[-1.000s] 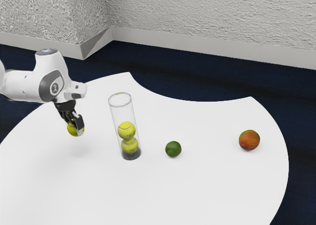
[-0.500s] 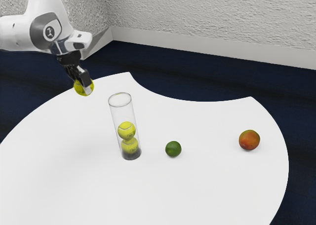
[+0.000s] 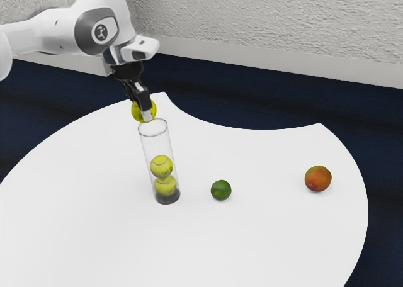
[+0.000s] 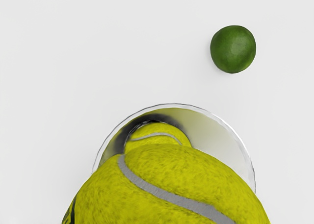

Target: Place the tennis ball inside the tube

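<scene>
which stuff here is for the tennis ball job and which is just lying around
For the job:
- tennis ball held in the gripper
- clear tube, standing upright
- upper ball and lower ball, inside the tube

Just lying about:
- green fruit
- reddish-green fruit

I'm reaching my arm (image 3: 44,32) in from exterior view's left, forearm sloping gently upward to white-and-grey wrist (image 3: 101,29). I'm tilting my hand (image 3: 135,50), gripper (image 3: 145,112) hanging above table (image 3: 252,174), in exterior view showing just left of corner where far edge is starting to scoop inward. My black fingers (image 3: 142,101) are slanting downward, standing parted, squeezing firmly from both sides.
</scene>
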